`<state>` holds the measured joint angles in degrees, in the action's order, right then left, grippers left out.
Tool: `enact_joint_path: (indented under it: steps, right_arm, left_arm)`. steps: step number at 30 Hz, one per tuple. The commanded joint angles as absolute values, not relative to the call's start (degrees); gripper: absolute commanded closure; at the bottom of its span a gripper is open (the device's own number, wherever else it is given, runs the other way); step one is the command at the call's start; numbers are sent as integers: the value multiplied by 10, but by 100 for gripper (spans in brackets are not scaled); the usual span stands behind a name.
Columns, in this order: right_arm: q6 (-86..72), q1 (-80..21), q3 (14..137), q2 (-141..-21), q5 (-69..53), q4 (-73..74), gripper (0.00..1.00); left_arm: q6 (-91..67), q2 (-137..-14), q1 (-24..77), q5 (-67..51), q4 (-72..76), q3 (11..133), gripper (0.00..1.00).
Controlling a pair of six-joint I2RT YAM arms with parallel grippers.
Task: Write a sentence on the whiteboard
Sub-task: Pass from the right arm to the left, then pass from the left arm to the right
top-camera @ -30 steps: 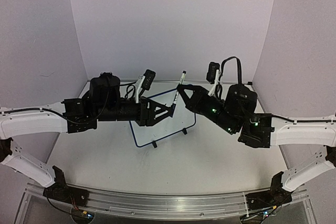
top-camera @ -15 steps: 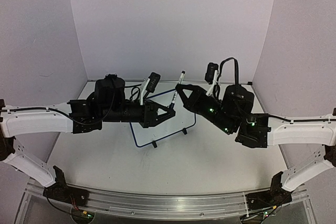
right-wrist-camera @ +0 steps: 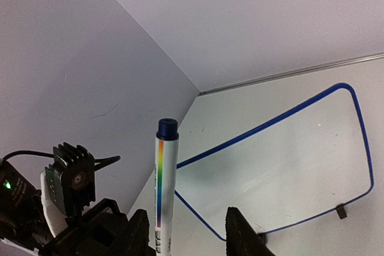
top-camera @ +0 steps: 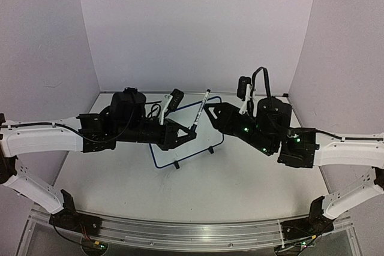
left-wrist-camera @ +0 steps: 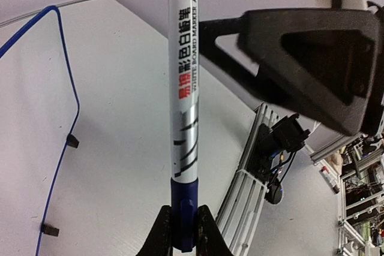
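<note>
From the overhead camera, I saw both arms meeting over the middle of the table (top-camera: 120,178). The left gripper (top-camera: 193,129) was clenched on the lower end of a marker (top-camera: 200,110), which rose tilted from its jaws. The right gripper (top-camera: 208,110) sat just beside the marker's upper half. The whiteboard (top-camera: 195,146) stood upright on the table behind both sets of jaws, its blue frame showing past the left gripper, with two black feet on its lower edge.

Through the left wrist camera, the marker's blue end was pinched between the two fingers (left-wrist-camera: 161,235) at the bottom of the view. The white barrel ran straight up from the jaws, printed with red and black lettering. One black finger (left-wrist-camera: 312,52) of the right gripper hung to the right of the barrel. The whiteboard's blue edge curved off to the left of the jaws.

Through the right wrist camera, the jaws stood released. The marker stood upright beside one finger (right-wrist-camera: 141,232), with a clear gap to the other. The whiteboard stood beyond the jaws, to the right.
</note>
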<state>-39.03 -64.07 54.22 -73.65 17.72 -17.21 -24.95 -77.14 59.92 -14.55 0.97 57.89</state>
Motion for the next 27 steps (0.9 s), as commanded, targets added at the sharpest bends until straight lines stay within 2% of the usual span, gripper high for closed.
enact_joint_path:
  steps: [1, 3, 6, 9, 12, 16, 21, 27]
  right_arm:
    - [-354, -643, 575, -673, 220, -23, 47]
    - [-331, -638, 589, -643, 218, 55, 35]
    - [-308, -617, 620, -624, 182, 139, 30]
    - [-299, -578, 644, -625, 111, 190, 28]
    - [-301, -499, 658, -641, -46, 220, 27]
    - [-267, -459, 690, -684, -210, 245, 19]
    - [-243, -452, 732, -733, -370, 256, 13]
    - [-240, -452, 750, -779, -469, 262, 13]
  left_arm:
    - [-188, -738, 599, -129, -100, 619, 100]
    - [-152, -741, 589, -149, -167, 638, 100]
    - [-112, -749, 555, -221, -226, 656, 100]
    - [-74, -757, 523, -285, -267, 672, 100]
    - [-10, -769, 506, -333, -323, 698, 100]
    - [73, -791, 505, -358, -375, 727, 100]
    - [122, -818, 505, -391, -405, 742, 100]
    - [146, -835, 504, -426, -432, 739, 100]
